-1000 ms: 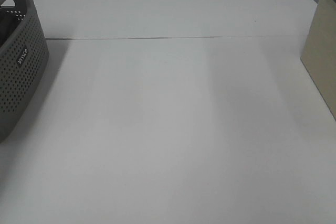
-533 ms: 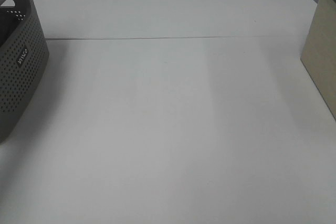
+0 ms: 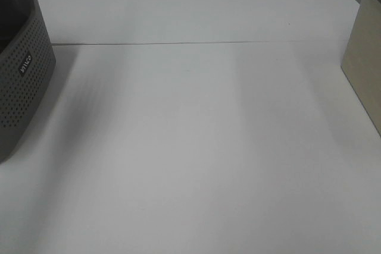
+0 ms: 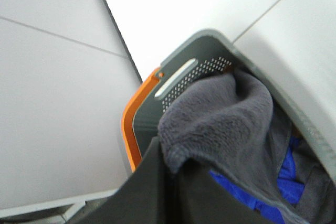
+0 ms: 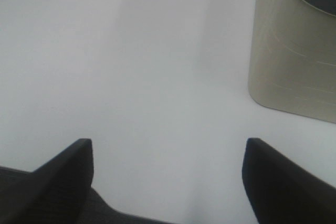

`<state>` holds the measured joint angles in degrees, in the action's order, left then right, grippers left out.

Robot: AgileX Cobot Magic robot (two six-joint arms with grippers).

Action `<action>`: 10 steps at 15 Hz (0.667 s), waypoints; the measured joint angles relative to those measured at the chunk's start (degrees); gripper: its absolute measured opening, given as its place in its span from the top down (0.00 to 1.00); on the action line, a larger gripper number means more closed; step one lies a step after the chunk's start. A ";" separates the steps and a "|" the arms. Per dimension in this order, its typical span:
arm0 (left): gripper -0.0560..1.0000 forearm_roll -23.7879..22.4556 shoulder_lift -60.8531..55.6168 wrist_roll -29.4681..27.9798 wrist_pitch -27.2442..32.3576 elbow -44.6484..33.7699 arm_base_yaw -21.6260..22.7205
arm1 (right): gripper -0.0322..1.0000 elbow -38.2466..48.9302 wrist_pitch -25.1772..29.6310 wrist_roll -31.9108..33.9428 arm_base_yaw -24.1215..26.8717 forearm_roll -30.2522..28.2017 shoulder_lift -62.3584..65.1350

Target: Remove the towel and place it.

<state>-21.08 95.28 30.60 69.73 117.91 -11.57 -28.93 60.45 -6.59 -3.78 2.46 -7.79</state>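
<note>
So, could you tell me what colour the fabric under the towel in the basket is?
The fabric is bright blue, best seen in the left wrist view.

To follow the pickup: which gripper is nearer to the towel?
Left. The left gripper is closed on the towel in the basket; the right gripper hangs open over the table, beside a beige bin.

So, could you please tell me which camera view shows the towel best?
The left wrist view: the towel shows close up, bunched at the left gripper and rising from the basket. The exterior high view shows only an unclear dark sliver inside the basket; the right wrist view shows no towel.
</note>
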 joint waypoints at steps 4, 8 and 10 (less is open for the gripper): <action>0.95 -0.57 -0.97 -1.83 0.11 5.50 -12.43 | 0.23 -1.09 -7.33 -5.90 0.00 10.08 -2.75; 0.95 -1.15 2.06 -6.65 0.29 8.54 -22.57 | 0.23 -1.09 -14.73 -13.12 0.00 19.19 -7.33; 0.95 -1.43 5.56 -17.25 0.40 8.54 -26.93 | 0.23 -1.15 -21.03 -20.80 0.00 27.96 -15.76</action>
<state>-22.52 100.84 13.35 70.13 126.45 -38.50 -30.08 39.42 -27.39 -3.78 30.42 -23.55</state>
